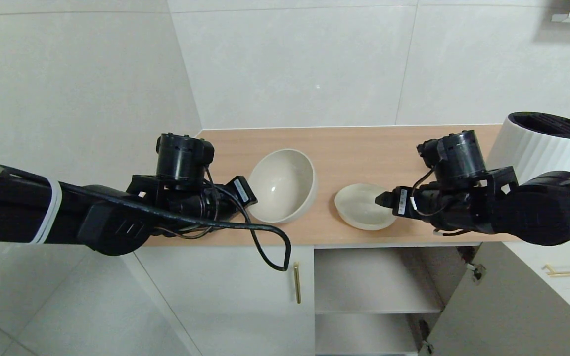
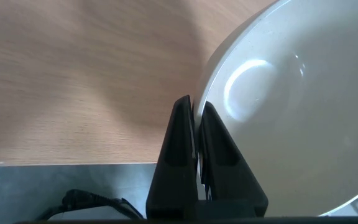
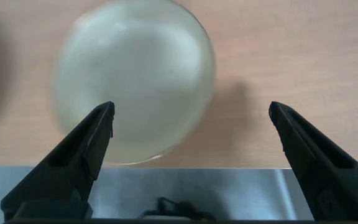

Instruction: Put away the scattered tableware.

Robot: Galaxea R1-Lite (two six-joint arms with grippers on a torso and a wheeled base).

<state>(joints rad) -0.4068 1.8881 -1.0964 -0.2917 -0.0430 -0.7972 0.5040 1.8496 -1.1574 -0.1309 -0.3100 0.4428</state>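
On counter [image 1: 354, 143]: large bowl [image 1: 285, 185] left, small bowl [image 1: 364, 206] just right; ribbed container [image 1: 542, 143] far right, likely same counter.

A light wooden countertop [image 1: 364, 141] runs along a wall of large pale glossy tiles [image 1: 290, 64] and ends in the corner where a second tiled wall meets it. At the counter's right end stands an upright white ribbed cylindrical container [image 1: 537, 148] with a black slatted top. Below the counter's front edge is a closed white cabinet door [image 1: 225, 296] with a slim vertical brass handle [image 1: 297, 283]. Far to the right, a white drawer front [image 1: 562, 254] carries a horizontal brass handle [image 1: 568, 270]
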